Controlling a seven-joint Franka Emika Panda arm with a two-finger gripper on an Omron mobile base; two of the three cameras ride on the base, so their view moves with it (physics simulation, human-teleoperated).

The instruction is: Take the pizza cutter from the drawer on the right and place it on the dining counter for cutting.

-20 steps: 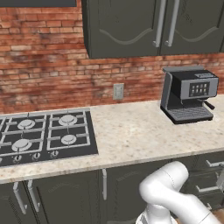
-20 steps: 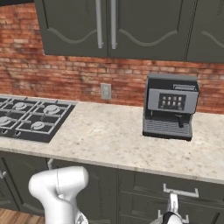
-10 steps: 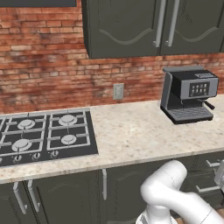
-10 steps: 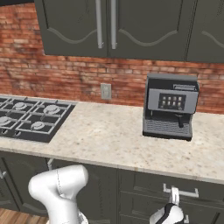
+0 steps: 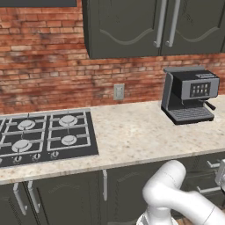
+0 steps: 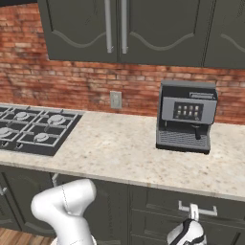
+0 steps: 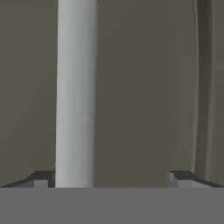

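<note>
The gripper (image 7: 111, 179) is up against the drawer (image 6: 191, 210) under the worktop's front edge, fingers spread wide either side of its silver bar handle (image 7: 76, 92), ready to pull. The pizza cutter presumably lies inside.

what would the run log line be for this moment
stage: reaching drawer | gripper: open, astride handle, not closed | drawer: shut | coffee machine: on worktop

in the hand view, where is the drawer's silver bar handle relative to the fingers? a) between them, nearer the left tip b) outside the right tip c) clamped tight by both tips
a: the silver bar handle runs between the spread fingers, close to the left tip, with a wide gap to the right one.
</note>
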